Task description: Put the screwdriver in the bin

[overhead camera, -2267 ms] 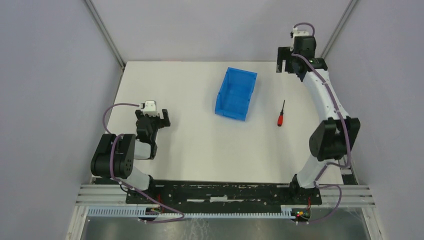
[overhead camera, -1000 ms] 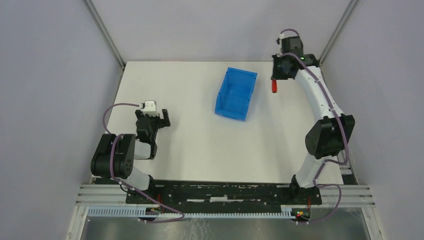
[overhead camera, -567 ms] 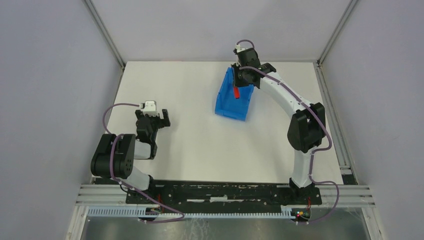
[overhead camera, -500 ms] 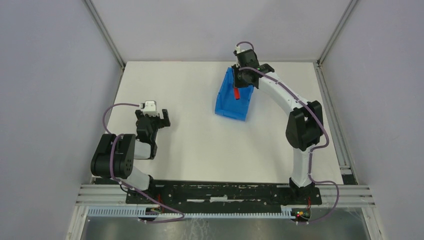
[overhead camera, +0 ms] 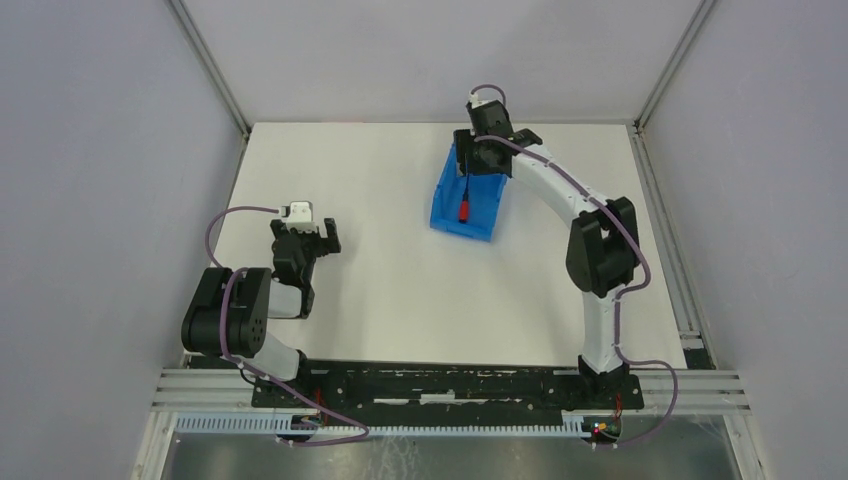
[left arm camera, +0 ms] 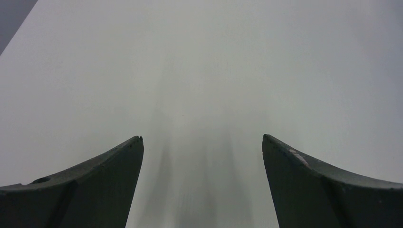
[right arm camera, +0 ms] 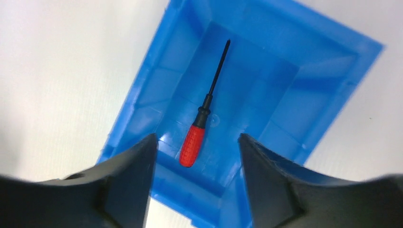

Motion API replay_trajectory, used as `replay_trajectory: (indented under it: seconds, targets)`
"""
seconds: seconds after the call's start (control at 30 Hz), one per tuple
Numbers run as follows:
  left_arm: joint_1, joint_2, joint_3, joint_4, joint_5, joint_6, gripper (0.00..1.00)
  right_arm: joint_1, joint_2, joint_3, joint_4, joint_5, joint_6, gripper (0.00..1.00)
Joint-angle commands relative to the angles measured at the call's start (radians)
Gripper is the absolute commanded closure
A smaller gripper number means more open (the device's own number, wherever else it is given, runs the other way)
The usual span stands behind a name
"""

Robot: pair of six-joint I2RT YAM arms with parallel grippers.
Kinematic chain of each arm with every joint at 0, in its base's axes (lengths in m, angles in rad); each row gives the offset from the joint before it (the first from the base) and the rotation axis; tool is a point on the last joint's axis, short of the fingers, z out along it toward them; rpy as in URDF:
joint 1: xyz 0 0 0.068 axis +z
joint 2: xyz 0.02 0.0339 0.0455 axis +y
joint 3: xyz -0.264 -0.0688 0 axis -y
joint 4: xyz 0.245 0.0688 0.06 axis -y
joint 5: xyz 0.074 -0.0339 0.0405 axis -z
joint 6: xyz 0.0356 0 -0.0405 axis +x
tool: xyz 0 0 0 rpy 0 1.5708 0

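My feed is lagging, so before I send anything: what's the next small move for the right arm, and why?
Probably lift the right gripper straight up, clear of the bin. The screwdriver lies flat on the bin's floor and the jaws stand open, apart from it, so nothing seems left to place.

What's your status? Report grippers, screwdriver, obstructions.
Left gripper open over table. Right gripper open above bin. Screwdriver lying on bin floor, not gripped. No obstruction seen.
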Motion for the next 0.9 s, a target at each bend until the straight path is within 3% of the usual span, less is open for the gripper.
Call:
replay_trajectory:
  seconds: [0.0,0.03,0.07,0.23,0.53,0.77,0.87]
  targets:
    - [-0.001,-0.011,0.004,0.039,-0.004,-0.032,0.00,-0.012,-0.208,0.037,0.047,0.044,-0.070,0.19]
    - [-0.001,-0.011,0.004,0.039,-0.004,-0.032,0.00,-0.023,-0.253,0.013,0.064,0.025,-0.086,0.03]
    - [-0.001,-0.011,0.004,0.039,-0.003,-0.032,0.00,-0.040,-0.296,-0.023,0.076,0.009,-0.104,0.02]
    - [-0.001,-0.011,0.004,0.039,-0.004,-0.031,0.00,-0.139,-0.563,-0.287,0.191,-0.046,-0.209,0.02]
    - [-0.001,-0.011,0.004,0.039,-0.003,-0.031,0.00,-0.201,-1.066,-0.899,0.479,0.144,-0.251,0.02]
    - [0.000,-0.011,0.004,0.039,-0.003,-0.031,0.00,-0.200,-1.319,-1.312,0.681,0.322,-0.252,0.02]
    - [-0.001,-0.011,0.004,0.039,-0.004,-0.032,0.00,-0.200,-1.356,-1.444,0.722,0.353,-0.220,0.02]
